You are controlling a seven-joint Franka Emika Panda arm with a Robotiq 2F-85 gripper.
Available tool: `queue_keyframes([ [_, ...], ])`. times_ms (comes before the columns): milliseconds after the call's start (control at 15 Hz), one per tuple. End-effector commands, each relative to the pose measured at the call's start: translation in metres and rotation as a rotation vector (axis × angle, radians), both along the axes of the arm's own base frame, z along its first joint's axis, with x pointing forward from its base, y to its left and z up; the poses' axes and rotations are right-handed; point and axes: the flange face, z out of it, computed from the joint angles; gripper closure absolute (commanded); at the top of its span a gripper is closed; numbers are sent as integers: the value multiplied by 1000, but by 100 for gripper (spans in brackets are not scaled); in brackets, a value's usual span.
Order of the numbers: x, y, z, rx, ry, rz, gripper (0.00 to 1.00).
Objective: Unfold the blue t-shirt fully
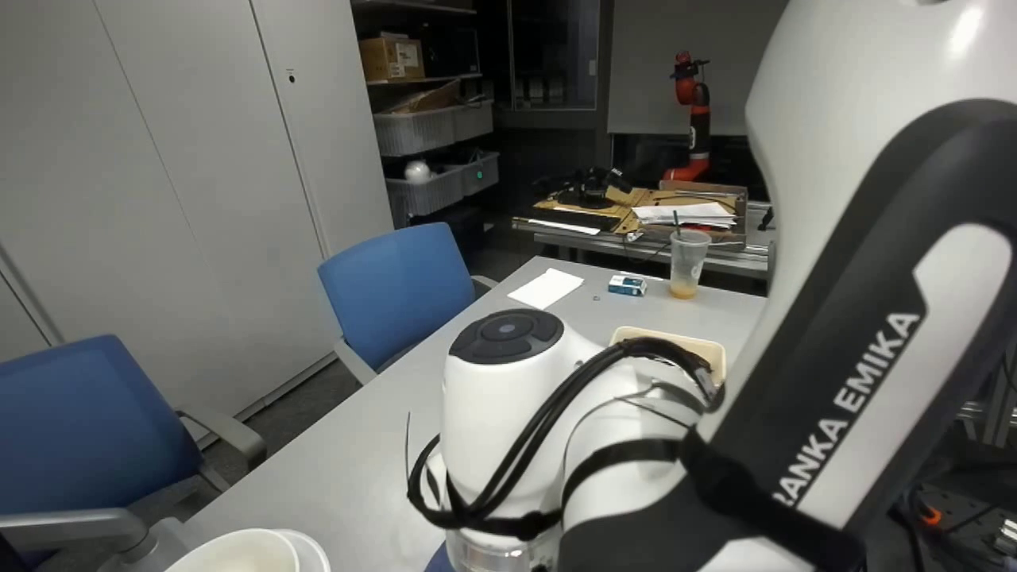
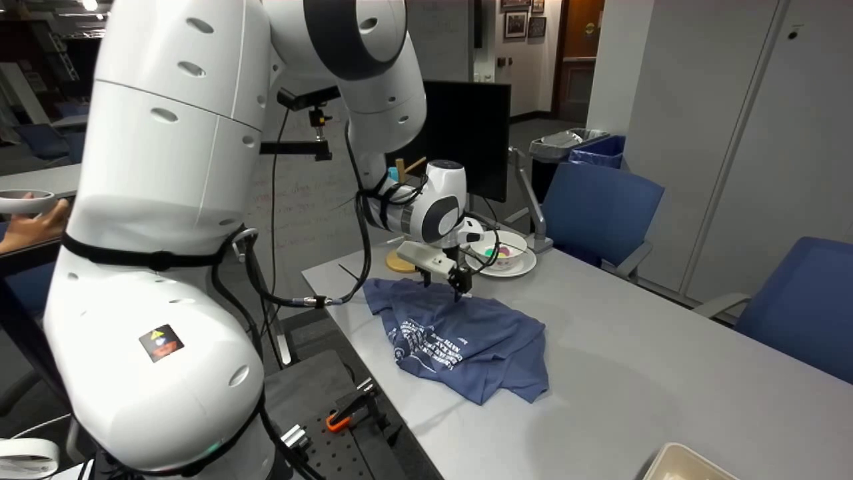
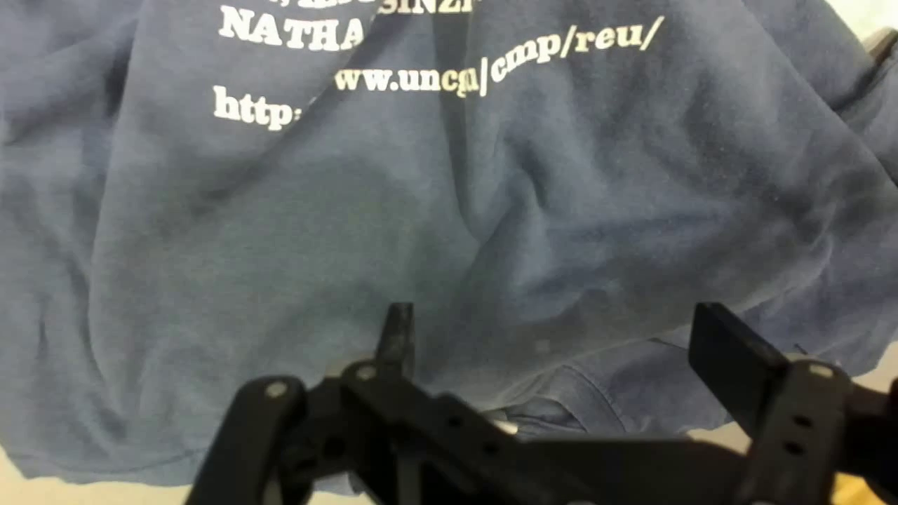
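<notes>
The blue t-shirt lies rumpled on the grey table, white print facing up, with folds running across it. In the wrist view the t-shirt fills most of the picture. Its lettering is broken by a fold, and an edge with a seam curls under between the fingers. My gripper stands open over this edge, fingers wide apart and nothing gripped. In an exterior view the gripper is above the shirt's far edge, near the bowl; whether the fingertips touch the cloth I cannot tell.
Behind the gripper, a white bowl stands on a white plate, beside a yellow round object. A monitor rises behind. Along the table are a beige tray, a plastic cup and blue chairs.
</notes>
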Motion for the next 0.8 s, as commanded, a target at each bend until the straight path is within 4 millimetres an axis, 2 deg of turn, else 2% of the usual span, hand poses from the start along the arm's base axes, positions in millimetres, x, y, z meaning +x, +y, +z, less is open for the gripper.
queue_keyframes([
  [0, 8, 13, -27, -4, -16, -32, 0],
  [333, 19, 14, -62, -30, -7, -72, 0],
  [733, 43, 1, -98, -82, -4, -128, 0],
])
